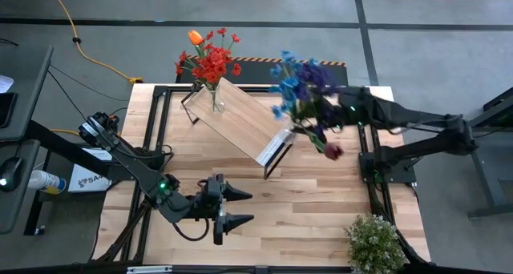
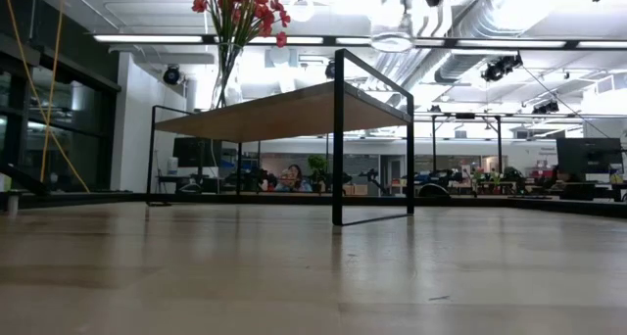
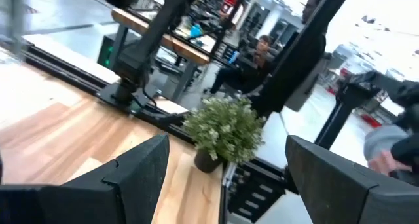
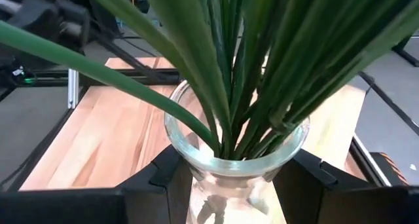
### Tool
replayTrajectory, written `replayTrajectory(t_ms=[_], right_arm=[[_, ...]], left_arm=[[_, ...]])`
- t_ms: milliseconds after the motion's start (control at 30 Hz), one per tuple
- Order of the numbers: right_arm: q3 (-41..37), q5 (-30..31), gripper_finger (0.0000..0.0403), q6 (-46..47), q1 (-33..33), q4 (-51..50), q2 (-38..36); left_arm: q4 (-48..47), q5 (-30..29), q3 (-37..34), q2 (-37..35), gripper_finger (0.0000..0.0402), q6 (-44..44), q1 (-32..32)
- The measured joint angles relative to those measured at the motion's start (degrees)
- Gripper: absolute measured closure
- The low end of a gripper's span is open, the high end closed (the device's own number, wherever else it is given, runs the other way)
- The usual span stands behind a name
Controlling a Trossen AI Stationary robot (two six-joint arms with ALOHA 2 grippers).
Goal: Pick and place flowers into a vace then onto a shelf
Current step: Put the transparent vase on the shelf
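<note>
The light wood shelf [image 1: 244,122] stands slantwise at the table's far middle on its black legs. A clear vase [image 1: 216,102] with red sprays [image 1: 210,62] and an orange tulip [image 1: 195,37] stands on its far left end. My right gripper [image 4: 236,178] is shut on a second glass vase [image 4: 236,152] holding blue and purple blooms [image 1: 300,82] and a dark pink rose [image 1: 333,151], raised in the air just right of the shelf. My left gripper [image 1: 251,207] waits open near the table's front edge, with nothing between its fingers. My right gripper pinches the glass vase just below its rim [image 4: 196,185], one finger [image 4: 160,178] on each side. The fingers come about level from the table's right side. The vase stays upright and lifted clear of the table, its base [image 2: 392,31] higher than the shelf board, the stems rising from it.
A bushy green plant [image 1: 375,242] with tiny whitish blossoms stands in a dark pot at the near right corner. Black frame rails [image 1: 156,138] run along the table's left and right sides. Bare wood lies between the shelf and the front edge.
</note>
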Motion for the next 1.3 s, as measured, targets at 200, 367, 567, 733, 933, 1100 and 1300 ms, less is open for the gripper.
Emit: replayTrajectory(t_ms=[200, 367, 567, 733, 933, 1100, 1300], right_arm=[[7.98, -7.74, 0.0238, -1.20, -5.63, 0.52, 9.67], [9.94, -11.64, 0.0238, -1.20, -6.53, 2.95, 16.11], [10.07, -11.69, 0.0238, -1.79, -6.52, 7.91, 20.27], [10.07, -11.70, 0.0238, -2.08, -6.50, 8.30, 22.08], [10.07, -11.41, 0.0238, -3.42, -5.73, 7.45, 23.19], [10.07, -11.04, 0.0238, -4.45, -5.68, 6.30, 23.19], [10.07, -10.76, 0.0238, -4.72, -5.78, 5.38, 23.24]], left_arm=[[-2.06, 0.67, 0.00, 0.00, 0.0064, -0.04, 0.00], [-3.35, 0.67, 0.00, 0.00, 0.0064, 0.25, 0.00], [-3.98, 0.69, 0.00, 0.00, 0.0064, 0.34, 0.00], [-3.96, 0.71, 0.00, 0.00, 0.0064, 0.32, 0.00], [-3.96, 0.74, 0.00, 0.00, 0.0064, 0.31, 0.00], [-3.98, 0.76, 0.00, 0.00, 0.0064, 0.31, 0.00], [-3.98, 0.76, 0.00, 0.00, 0.0064, 0.31, 0.00]])
